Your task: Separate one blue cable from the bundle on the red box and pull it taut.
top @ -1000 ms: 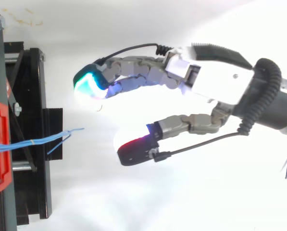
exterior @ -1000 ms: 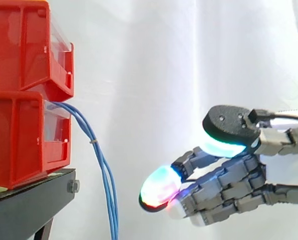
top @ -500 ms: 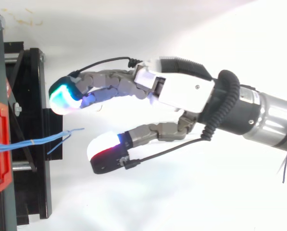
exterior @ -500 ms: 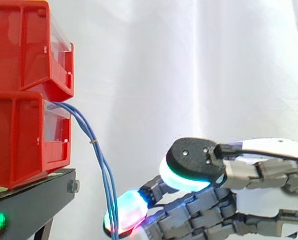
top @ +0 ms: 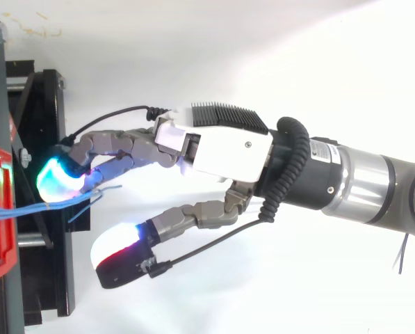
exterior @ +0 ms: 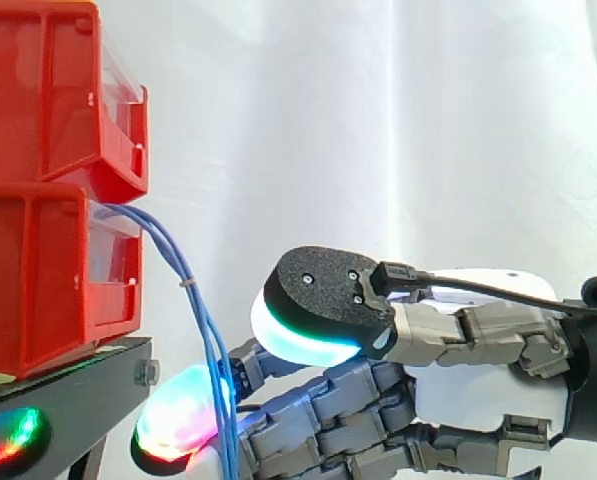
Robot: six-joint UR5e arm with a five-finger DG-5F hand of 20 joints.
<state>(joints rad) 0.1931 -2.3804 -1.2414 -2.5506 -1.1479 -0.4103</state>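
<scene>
Now that the hand (exterior: 468, 395) has run in from the right and dropped lower over the last second, its leading fingertip (exterior: 178, 428) has reached the blue cable bundle (exterior: 200, 320), which it was well clear of a second ago; from the side the strands cross in front of the fingers, and I cannot tell whether any strand is actually touched; the hand is open, fingers stretched forward with only a gentle bend, thumb pad (exterior: 313, 312) spread wide, nothing pinched; from above, the cables' loose ends (top: 96, 197) lie between the fingers and the thumb (top: 124, 254), so I judge the approach about done and the separating of one strand not yet begun

The bundle leaves the front of the lower red bin (exterior: 38, 270), arches outward and hangs slack past the edge of the black stand (exterior: 68, 385); the strands are thin and run close together, bound by a small pale tie (exterior: 187, 284) just below the bend, spreading slightly beneath it; they look light and limp, so I expect them to shift at the slightest nudge
</scene>
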